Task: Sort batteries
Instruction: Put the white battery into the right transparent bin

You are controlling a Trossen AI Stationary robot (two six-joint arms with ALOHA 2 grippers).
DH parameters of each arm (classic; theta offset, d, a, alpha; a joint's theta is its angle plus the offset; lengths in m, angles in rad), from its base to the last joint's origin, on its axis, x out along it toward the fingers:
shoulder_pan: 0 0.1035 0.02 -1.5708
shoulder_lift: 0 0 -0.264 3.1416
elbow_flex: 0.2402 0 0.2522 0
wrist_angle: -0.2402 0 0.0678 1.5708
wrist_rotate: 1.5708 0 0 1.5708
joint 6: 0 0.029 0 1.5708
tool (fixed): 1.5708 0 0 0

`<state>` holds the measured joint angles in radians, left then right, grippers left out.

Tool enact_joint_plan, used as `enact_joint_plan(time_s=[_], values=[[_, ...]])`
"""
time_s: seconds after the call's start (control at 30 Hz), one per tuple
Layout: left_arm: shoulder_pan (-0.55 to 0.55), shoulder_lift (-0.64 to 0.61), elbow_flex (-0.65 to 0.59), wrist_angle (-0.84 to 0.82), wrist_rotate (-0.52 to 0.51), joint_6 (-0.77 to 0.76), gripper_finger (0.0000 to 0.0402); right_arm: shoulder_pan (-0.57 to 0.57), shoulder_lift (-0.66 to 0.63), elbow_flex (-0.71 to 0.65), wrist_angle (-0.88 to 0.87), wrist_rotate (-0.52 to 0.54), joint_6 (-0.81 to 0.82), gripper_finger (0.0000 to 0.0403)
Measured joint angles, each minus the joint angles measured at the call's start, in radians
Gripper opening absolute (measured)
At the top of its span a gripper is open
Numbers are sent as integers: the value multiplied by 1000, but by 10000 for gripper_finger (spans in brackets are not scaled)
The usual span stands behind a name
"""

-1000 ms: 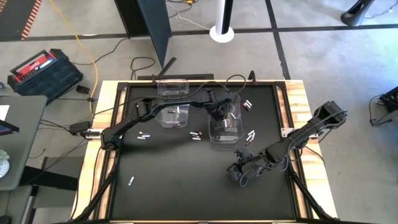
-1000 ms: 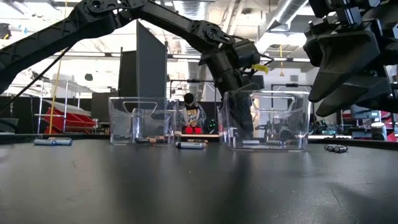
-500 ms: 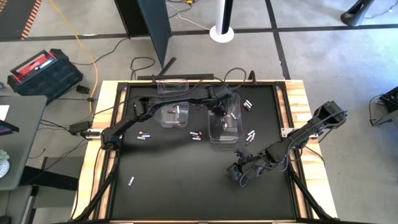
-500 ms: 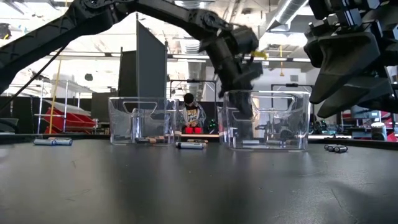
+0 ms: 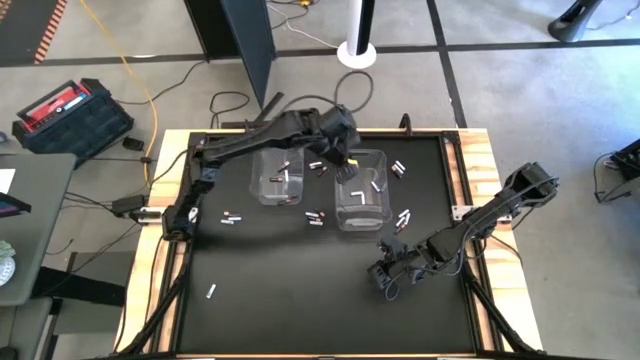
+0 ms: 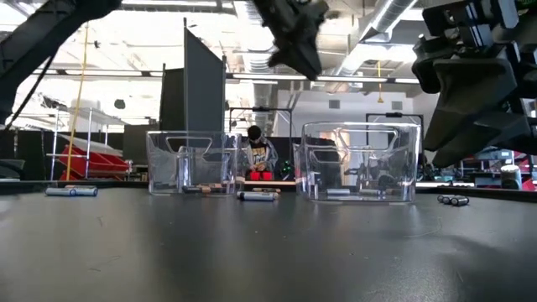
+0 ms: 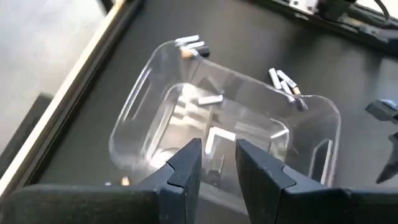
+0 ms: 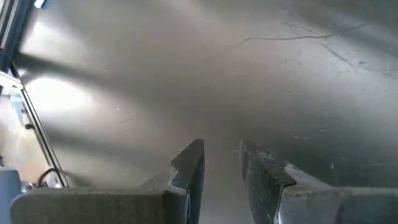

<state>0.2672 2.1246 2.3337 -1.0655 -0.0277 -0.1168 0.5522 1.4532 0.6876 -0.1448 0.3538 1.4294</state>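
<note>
Batteries [image 5: 316,217] lie scattered over the black desk [image 5: 300,300] in the high view: a small cluster between the two clear bins, a pair [image 5: 398,168] beyond the right bin [image 5: 362,190], another few [image 5: 404,217] on its right side, a couple [image 5: 232,217] left of the left bin [image 5: 278,178], and one alone [image 5: 211,291] near the front left. More cells rest inside each bin. The left hand [image 5: 340,160] hangs above the far edge of the right bin, between the two bins' rear corners. The right hand [image 5: 385,277] sits low over bare desk toward the front right, well apart from the bins.

From desk height, the two bins stand side by side, the left bin [image 6: 193,164] and right bin [image 6: 361,159], with a battery [image 6: 257,196] lying between them, a pair far left and a pair [image 6: 453,200] at the right. The left hand [image 6: 294,38] is high above the bins; the right hand [image 6: 470,84] looms large at the right edge.

The left wrist view looks down into the right bin [image 7: 143,106], with cells on its floor [image 7: 210,98] and others outside its rim [image 7: 286,84]. The fingers [image 7: 186,165] stand narrowly apart with nothing between them.

The right wrist view shows only bare desk [image 8: 186,74] past fingers [image 8: 189,165] set a little apart, holding nothing.
</note>
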Motion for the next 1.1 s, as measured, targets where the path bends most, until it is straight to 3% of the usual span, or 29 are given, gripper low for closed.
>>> enact_joint_plan(time_s=[0.2, 0.47, 0.8, 1.1], values=[[-93, -82, -58, -114, -239, -164, 96, 23, 0, 0, -8, -11, -74, 121], [-271, -235, -415, -56, -311, -441, 96, 65, 0, 0, -13, -11, -147, 121], [-491, -597, -949, 65, -362, -900, 96, 96, 0, 0, -31, -11, -159, 121], [-704, -844, -1273, 67, -374, -1237, 96, 83, 0, 0, -31, -12, -141, 121]])
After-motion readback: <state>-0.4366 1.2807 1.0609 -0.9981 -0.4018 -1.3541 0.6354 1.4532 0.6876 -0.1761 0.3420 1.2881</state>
